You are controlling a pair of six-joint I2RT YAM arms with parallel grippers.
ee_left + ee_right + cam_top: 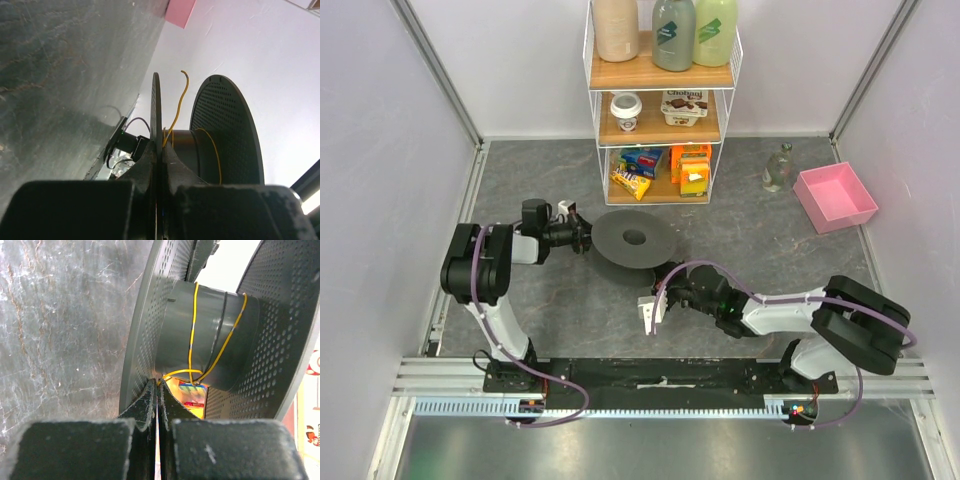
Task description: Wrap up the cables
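The left pincer (159, 150) is clamped on the thin edge of one flange of the dark grey spool (225, 130), its two fingers pressed flat on either side of the perforated disc. Just past the fingers (142, 162), the yellow cable (182, 95) rises from the hub between the two flanges. Its free end curls in the air, and another strand lies over the hub nearer the far flange.

The right pincer (157, 390) is closed tight, its fingertips together at the foot of the spool (145, 330). The yellow cable (194, 315) appears to run out from between those tips in a small loop, then passes up and around the hub in a few loose, crossing turns.

From above, the left pincer (585, 237) meets the spool (615, 245) at its left rim, while the right pincer (665, 278) reaches in at its near right rim. The spool is in the middle of the grey stone-patterned counter (740, 230), its upper flange facing up; the cable is too fine to make out in this view.

Behind the spool stands a white wire shelf rack (660, 75) with bottles on top, tubs in the middle and packets below. To its right are a small glass bottle (778, 168) and a pink tray (835, 195).
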